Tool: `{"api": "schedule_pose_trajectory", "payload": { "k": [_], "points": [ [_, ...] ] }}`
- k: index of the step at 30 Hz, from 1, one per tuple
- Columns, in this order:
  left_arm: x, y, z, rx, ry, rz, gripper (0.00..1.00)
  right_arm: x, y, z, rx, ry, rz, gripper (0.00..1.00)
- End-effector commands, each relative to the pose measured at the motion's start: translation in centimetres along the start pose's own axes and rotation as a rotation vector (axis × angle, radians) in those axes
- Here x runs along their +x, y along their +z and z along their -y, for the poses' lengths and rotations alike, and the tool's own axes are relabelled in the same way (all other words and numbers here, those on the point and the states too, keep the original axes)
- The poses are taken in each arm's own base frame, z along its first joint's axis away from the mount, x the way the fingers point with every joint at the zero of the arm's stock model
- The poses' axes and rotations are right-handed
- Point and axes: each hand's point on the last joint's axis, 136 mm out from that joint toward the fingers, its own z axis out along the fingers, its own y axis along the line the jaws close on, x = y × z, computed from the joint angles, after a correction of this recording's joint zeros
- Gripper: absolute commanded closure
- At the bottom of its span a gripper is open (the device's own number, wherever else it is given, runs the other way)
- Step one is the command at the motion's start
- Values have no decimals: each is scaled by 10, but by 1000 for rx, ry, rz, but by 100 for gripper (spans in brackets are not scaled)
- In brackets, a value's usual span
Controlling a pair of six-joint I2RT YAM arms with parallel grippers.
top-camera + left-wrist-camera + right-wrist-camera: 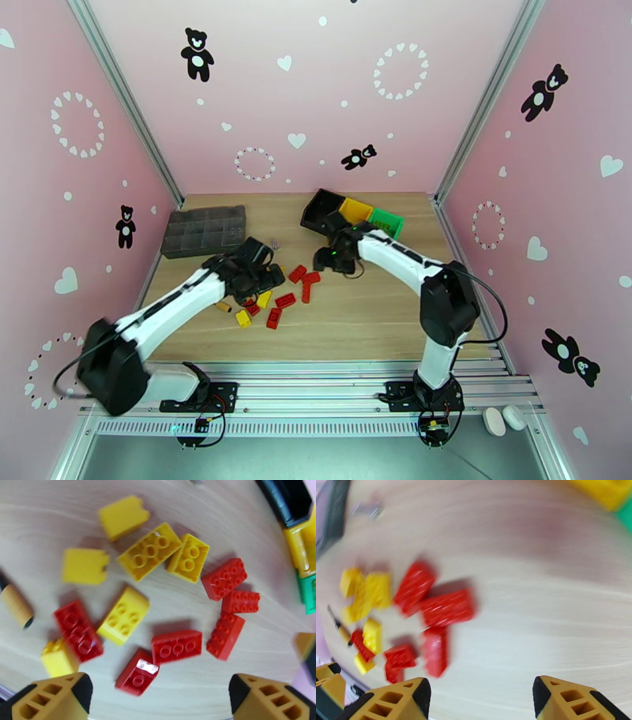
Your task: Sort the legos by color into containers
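Sorting seems far from done: red and yellow legos (pixel 176 646) lie loose on the table (pixel 379 316), outside the containers (pixel 355 210); left gripper (pixel 158 701) and right gripper (pixel 478 703) both gape empty.

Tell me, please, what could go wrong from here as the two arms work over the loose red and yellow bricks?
The red studded plastic bricks and yellow studded plastic bricks lie packed close, some touching, so the open jaws of the left arm may pinch two colours together or scatter neighbours.
The small orange-handled tool lies beside that cluster and could be grabbed or pushed.
The right arm reaches toward the same cluster, so the arms might collide.
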Motion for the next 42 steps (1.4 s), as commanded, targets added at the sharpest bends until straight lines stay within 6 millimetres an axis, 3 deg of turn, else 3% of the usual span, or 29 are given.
{"api": "schedule_pose_trajectory", "payload": {
  "k": [1,6,9,10,13,18,24,29,34,38,42],
  "points": [
    [8,-10,-31,-40,-87,10,2,12,24,-23,-15,0,-49,25],
    [24,-20,-47,-7,-136,-9,1,28,54,-41,50,-55,-107,25],
    [25,-25,-49,18,-153,7,2,31,64,-41,84,-50,-115,25],
    [31,-19,-58,0,-156,-7,2,31,67,-39,98,-44,-116,25],
    [33,-15,-57,6,-155,-19,2,31,72,-32,138,-31,-123,28],
    [29,-12,-50,1,-112,-34,1,30,77,-30,164,-20,-126,37],
    [23,2,-45,28,-107,-92,2,34,83,-29,187,1,-141,55],
    [3,7,-25,81,-91,-112,2,35,84,-28,195,21,-146,69],
    [-7,18,-2,118,-53,-151,2,31,62,-30,197,28,-111,79],
    [-15,30,31,224,-53,-193,4,23,25,-29,189,29,-34,80],
    [-21,42,59,296,-50,-242,5,13,0,-14,195,78,15,79]
  ]
}}
